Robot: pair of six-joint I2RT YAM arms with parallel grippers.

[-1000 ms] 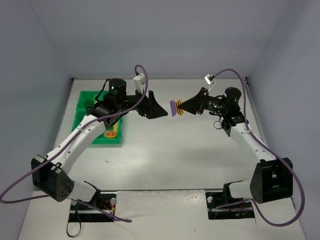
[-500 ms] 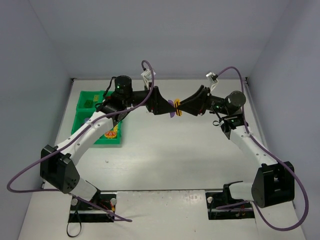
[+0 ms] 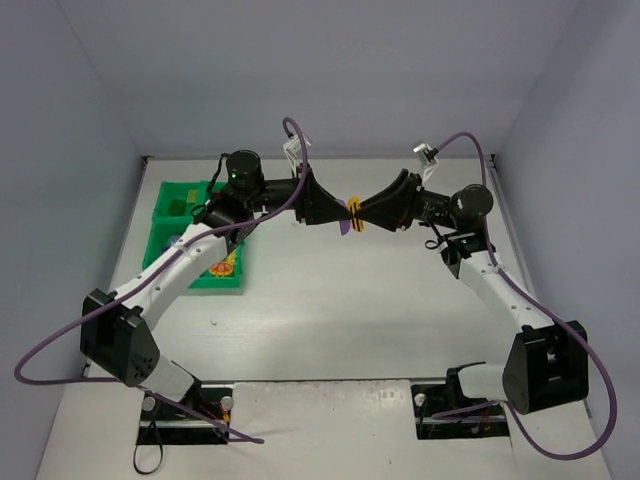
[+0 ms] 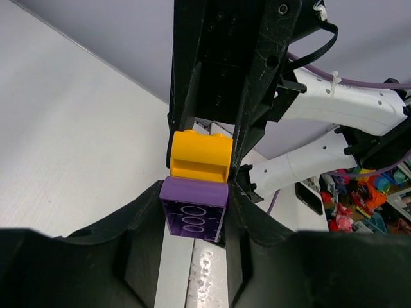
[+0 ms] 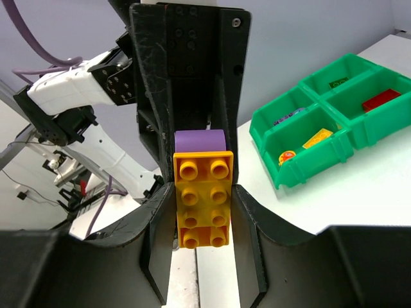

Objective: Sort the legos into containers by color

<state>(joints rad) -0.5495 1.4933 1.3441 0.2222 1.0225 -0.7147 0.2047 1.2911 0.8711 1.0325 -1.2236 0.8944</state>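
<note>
Since a second ago the arms have closed the gap, and the left gripper (image 3: 341, 211) and right gripper (image 3: 362, 214) now meet nose to nose above the middle of the table (image 3: 330, 300). From above we see the purple brick (image 3: 345, 222) and the orange brick (image 3: 353, 212) caught between them in the air. The green tray (image 3: 163, 225) sits at the table's left side, partly under the left arm.

Through the left wrist camera, we see the left gripper (image 4: 196, 189) clenched on the purple brick (image 4: 194, 208), a finger against each side. Just beyond it, touching, the orange brick (image 4: 200, 156) sits in the right gripper (image 4: 205, 151).

Through the right wrist camera, we see the right gripper (image 5: 204, 192) grasping the orange brick (image 5: 204, 199), studs toward us. The purple brick (image 5: 199, 141) pokes out past its far end, between the left gripper's fingers. On the right, the green tray (image 5: 302, 168) holds a yellow brick (image 5: 319, 136) and a red brick (image 5: 379, 99) in separate compartments.
</note>
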